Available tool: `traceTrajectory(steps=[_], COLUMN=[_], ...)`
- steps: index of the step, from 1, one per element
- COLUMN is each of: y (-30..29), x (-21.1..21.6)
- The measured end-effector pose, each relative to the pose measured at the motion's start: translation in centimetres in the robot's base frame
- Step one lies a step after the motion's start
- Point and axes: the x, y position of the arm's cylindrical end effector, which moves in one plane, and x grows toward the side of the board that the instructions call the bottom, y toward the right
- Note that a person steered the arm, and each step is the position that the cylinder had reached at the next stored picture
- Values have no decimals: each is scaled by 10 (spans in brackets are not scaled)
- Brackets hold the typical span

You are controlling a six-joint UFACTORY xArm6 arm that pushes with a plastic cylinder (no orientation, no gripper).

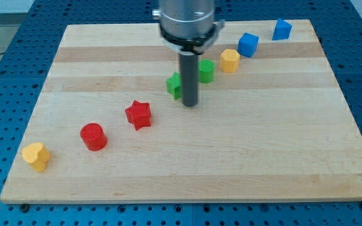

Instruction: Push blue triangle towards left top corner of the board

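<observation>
Resting on the worktop [187,157], my tip [190,104] sits just to the view's right of a green block [175,85], whose shape my rod partly hides. I carry no jaws, only this straight dark rod, so nothing is open, closed or gripped. The blue triangle [282,29] lies well apart from my tip, up toward the view's top right, near the worktop's far right corner. Measured from that triangle: a blue cube [248,44] is near it to the lower left, a yellow hexagon-like block [230,60] further along that line, then a second green block [206,71], just to the view's right of my rod. Far beyond, toward the view's bottom left, trail a red star [138,115], a red cylinder [93,136] and a yellow heart-like block [36,156]. My housing is cut off by the view's top edge.
</observation>
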Motion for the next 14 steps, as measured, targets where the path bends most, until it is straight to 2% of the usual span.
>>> traceTrajectory(steps=[1, 2, 3, 4, 5, 6, 7, 8, 9, 12, 13, 14], y=[84, 168, 193, 209, 228, 274, 259, 210, 171, 159, 118, 53], x=[-18, -60, -144, -199, -218, -222, -249, -244, -211, -202, -202, -202])
